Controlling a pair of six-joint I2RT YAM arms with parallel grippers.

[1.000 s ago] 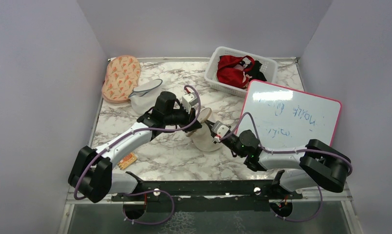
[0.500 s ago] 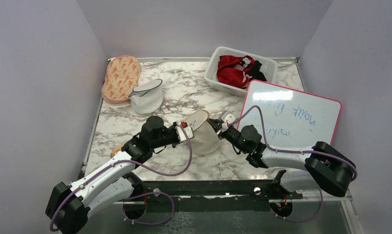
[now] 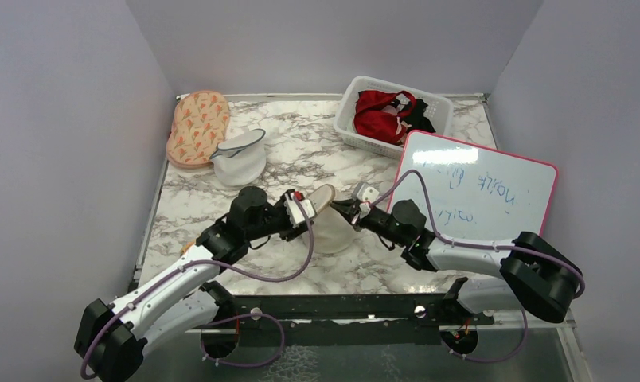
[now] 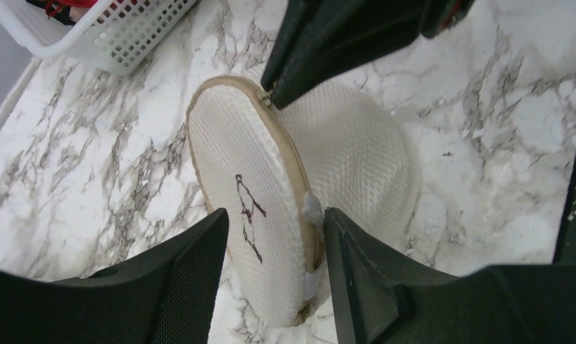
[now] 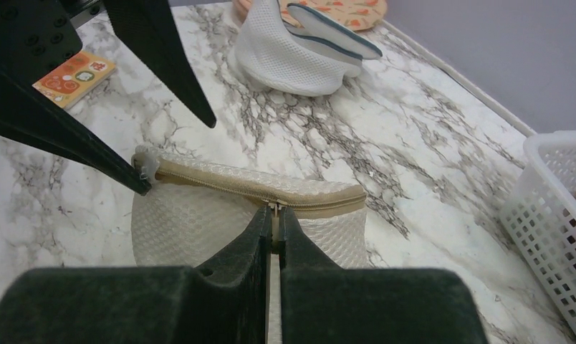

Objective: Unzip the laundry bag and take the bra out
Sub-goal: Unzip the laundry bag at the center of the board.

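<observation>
**A:** What takes up most of the scene?
**B:** A marble table (image 3: 301,155). On its right side lies a pink-edged whiteboard (image 3: 480,191). Behind that stands a white basket (image 3: 345,111) with a red garment (image 3: 379,111) in it.
**A:** And on the left?
**B:** In the far left corner lies an oval orange-patterned pouch (image 3: 196,126). Touching its near edge is a white-and-grey pouch (image 3: 239,161) with its lid lifted.
**A:** Where is the laundry bag?
**B:** The laundry bag (image 3: 333,232) rests on the marble at mid-table, between the two arms, with its flat round face tipped up on edge.
**A:** How is the left gripper?
**B:** The left gripper (image 4: 274,215) has its fingers spread and straddles the bag's rim. One finger touches a white tab (image 4: 311,210) at the zip's end; the other stands just off the flat face.
**A:** And the right gripper?
**B:** The right gripper (image 5: 273,218) is pressed together, pinching the zip pull (image 5: 274,207) on the tan band at the rim. The teeth between the pull and the tab are closed.
**A:** Anything smaller?
**B:** A dark line drawing (image 4: 248,215) on the bag's face, and a small orange card (image 5: 74,72) on the marble by the left arm.
</observation>
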